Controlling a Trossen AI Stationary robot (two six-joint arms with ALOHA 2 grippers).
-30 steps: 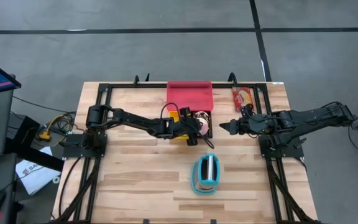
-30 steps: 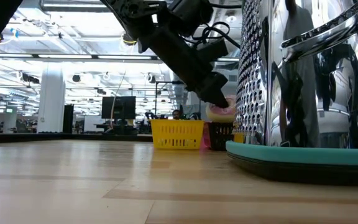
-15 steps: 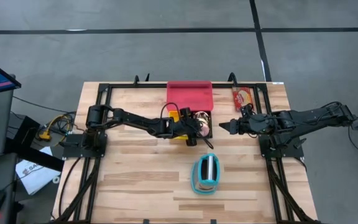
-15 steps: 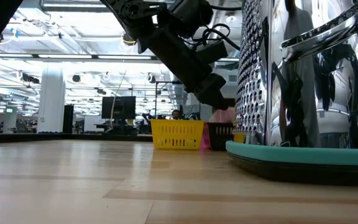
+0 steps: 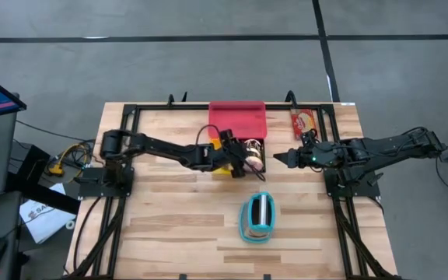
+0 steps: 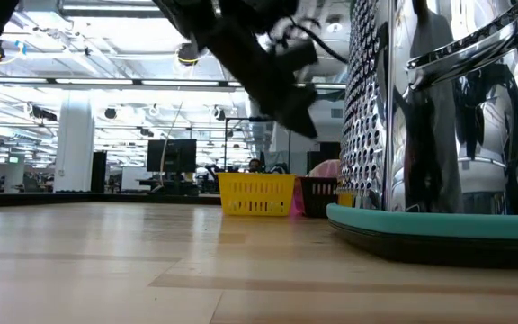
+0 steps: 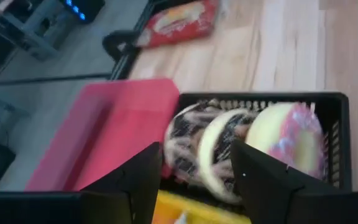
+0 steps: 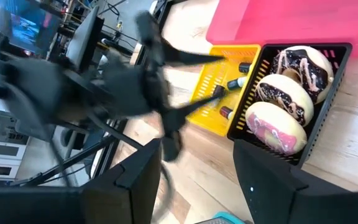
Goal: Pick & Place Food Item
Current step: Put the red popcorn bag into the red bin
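A black basket [image 7: 335,102] at the table's far middle holds three donuts standing side by side on edge: two chocolate-drizzled ones [image 7: 185,134] and a pink-frosted one [image 7: 288,137], the pink one also seen from the right wrist [image 8: 275,127]. My left gripper [image 5: 243,159] hovers open just above and to the left of the basket, fingers [image 7: 145,180] apart with nothing between them. My right gripper [image 5: 280,159] waits open, raised to the right of the basket.
A pink-red bin [image 5: 237,117] stands behind the black basket and a yellow basket [image 5: 222,145] to its left. A red snack packet [image 5: 304,122] lies at the far right. A metal grater on a teal base [image 5: 257,215] stands nearer the front edge.
My left gripper has let go of the pink-frosted donut and risen clear of it. The donut, which was at the fingertips a second ago, now rests in the black basket beside the other two.
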